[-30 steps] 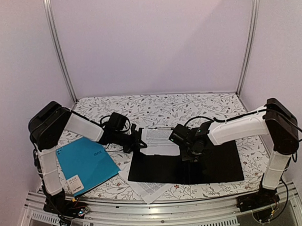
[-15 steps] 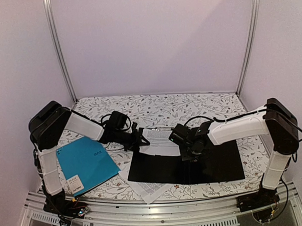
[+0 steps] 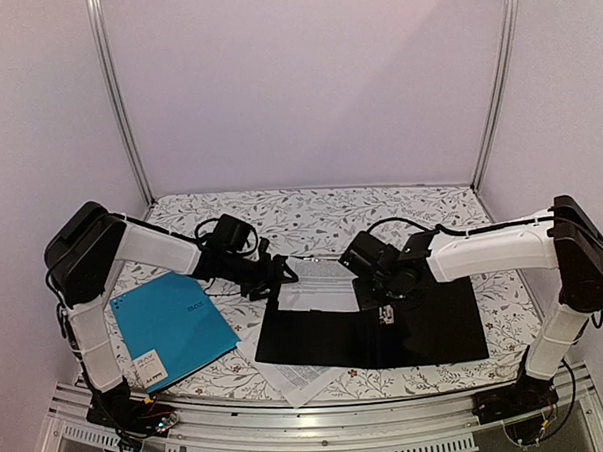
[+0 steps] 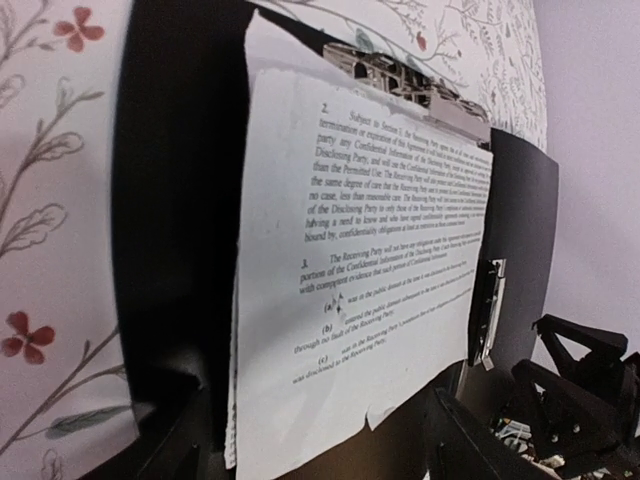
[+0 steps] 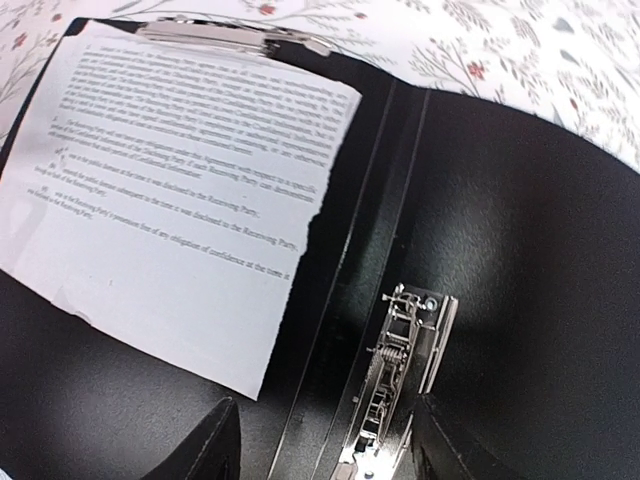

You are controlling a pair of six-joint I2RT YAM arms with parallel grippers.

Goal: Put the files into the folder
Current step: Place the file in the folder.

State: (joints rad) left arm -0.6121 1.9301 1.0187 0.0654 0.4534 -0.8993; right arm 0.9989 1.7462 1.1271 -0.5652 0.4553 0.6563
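From above, the black folder lies open on the worktop, with the files on its left half.

Left wrist: the left pincer is spread wide around the paper's edge.

Right wrist: the right pincer is spread near the silver clip.

the black folder lies open and flat on the table, both leaves spread and inner faces up. a silver lever clip sits on the right leaf just beside the spine. one white printed sheet, dense with black text in numbered paragraphs, lies face up and slightly askew on the left leaf. its top edge meets a silver clamp bar at the leaf's far end, and its near edge is slightly torn. another printed sheet pokes out from under the folder's near edge.
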